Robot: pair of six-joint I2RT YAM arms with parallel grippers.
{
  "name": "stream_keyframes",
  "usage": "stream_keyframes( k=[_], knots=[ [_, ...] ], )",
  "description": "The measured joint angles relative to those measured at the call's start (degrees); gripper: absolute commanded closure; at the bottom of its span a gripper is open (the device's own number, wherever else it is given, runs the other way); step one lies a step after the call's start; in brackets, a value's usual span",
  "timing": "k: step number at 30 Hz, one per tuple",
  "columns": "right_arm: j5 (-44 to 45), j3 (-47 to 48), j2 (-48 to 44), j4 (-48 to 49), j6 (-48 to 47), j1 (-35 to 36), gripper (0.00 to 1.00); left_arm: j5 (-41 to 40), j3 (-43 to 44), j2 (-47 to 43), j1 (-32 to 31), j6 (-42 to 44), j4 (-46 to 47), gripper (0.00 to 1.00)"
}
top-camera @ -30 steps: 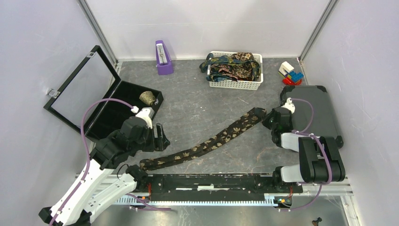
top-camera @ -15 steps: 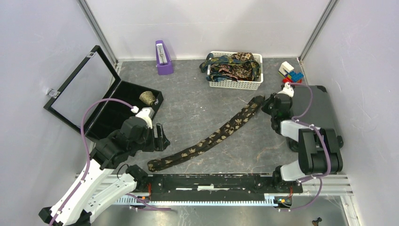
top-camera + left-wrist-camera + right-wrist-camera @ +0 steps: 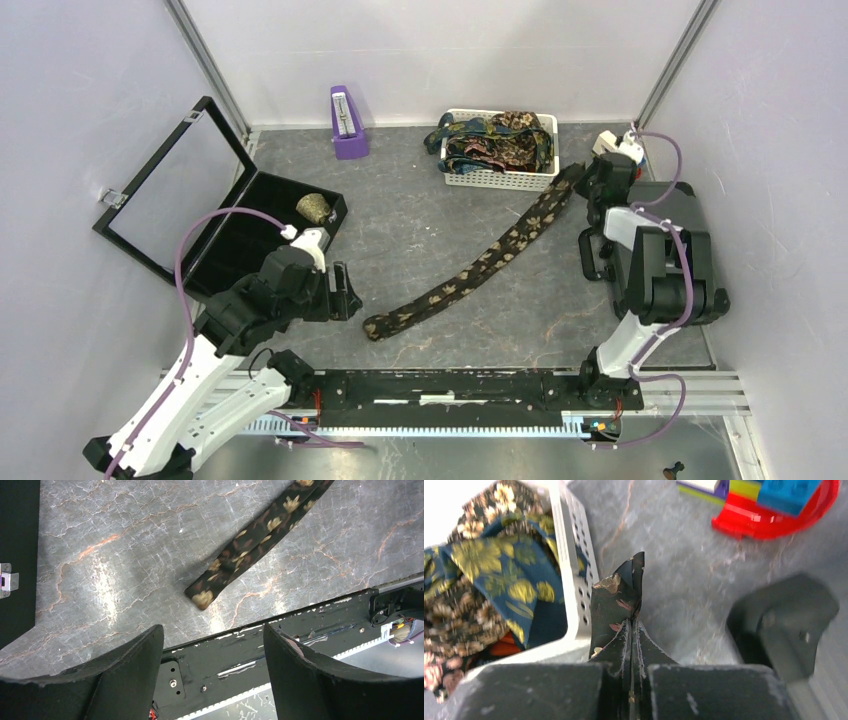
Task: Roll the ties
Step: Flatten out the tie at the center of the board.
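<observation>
A dark brown tie (image 3: 480, 262) with tan floral print lies stretched diagonally across the grey table. Its narrow end (image 3: 202, 597) rests near the front rail. My right gripper (image 3: 590, 185) is shut on the tie's wide pointed end (image 3: 620, 597), beside the basket's right side. More ties (image 3: 495, 140) in teal and brown are heaped in the white basket (image 3: 500, 180) at the back. My left gripper (image 3: 212, 640) hangs open and holds nothing, above the table, a short way left of the narrow end.
An open black case (image 3: 235, 235) with a rolled tie (image 3: 314, 208) inside stands at the left. A purple metronome (image 3: 347, 122) is at the back. Coloured toy blocks (image 3: 774, 500) sit at the back right. A dark grey box (image 3: 665, 235) lies along the right wall.
My right gripper has pulled the tie's wide end toward the back right, next to the basket. The tie has slid along with it, its narrow end moving right. The left arm stayed still.
</observation>
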Motion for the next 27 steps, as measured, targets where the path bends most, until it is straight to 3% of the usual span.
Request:
stream_keyframes(
  k=[9, 10, 13, 15, 17, 23, 27],
  knots=[
    [0.8, 14.2, 9.7, -3.7, -2.9, -3.1, 0.96, -0.5, 0.0, 1.9, 0.0, 0.0, -0.1, 0.21],
    [0.8, 15.4, 10.8, -3.9, -3.1, -3.3, 0.91, -0.7, 0.0, 2.6, 0.0, 0.0, -0.1, 0.22],
    [0.7, 19.5, 14.3, -6.1, -3.8, -3.9, 0.53, -0.7, 0.0, 4.9, 0.0, -0.3, -0.1, 0.24],
    [0.3, 20.3, 15.0, -7.0, -3.9, -4.0, 0.39, 0.0, -0.4, 5.8, 0.0, -1.6, 0.5, 0.26],
    [-0.5, 20.6, 15.0, -7.1, -4.0, -4.1, 0.33, 0.2, -1.9, 6.0, -0.1, -3.4, 1.4, 0.27],
    [-1.2, 19.9, 11.3, -9.2, -4.2, -4.0, 0.3, -0.3, -5.9, 4.7, -1.0, -10.8, 4.6, 0.28],
    [-1.9, 15.5, 3.7, -10.3, -3.5, -4.0, 0.3, -1.4, -10.5, 3.5, -2.4, -17.4, 8.8, 0.29]
  ],
)
